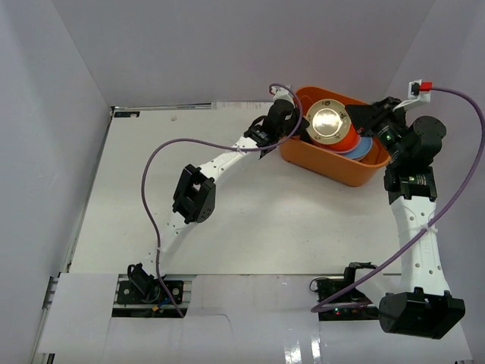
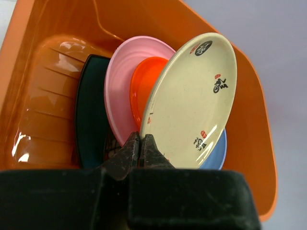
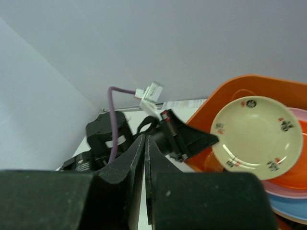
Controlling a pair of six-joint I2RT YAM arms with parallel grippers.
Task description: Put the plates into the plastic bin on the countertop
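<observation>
The orange plastic bin stands at the back right of the white countertop. In the left wrist view the bin holds a dark teal square plate, a pink plate, a red plate and a blue plate. My left gripper reaches over the bin's left rim and is shut on the near rim of a cream patterned plate, held tilted above the stack. My right gripper is shut and empty by the bin's right end.
White walls close in the countertop on the left, back and right. Purple cables loop over the left arm and along the right arm. A white connector sits on the right arm's wrist.
</observation>
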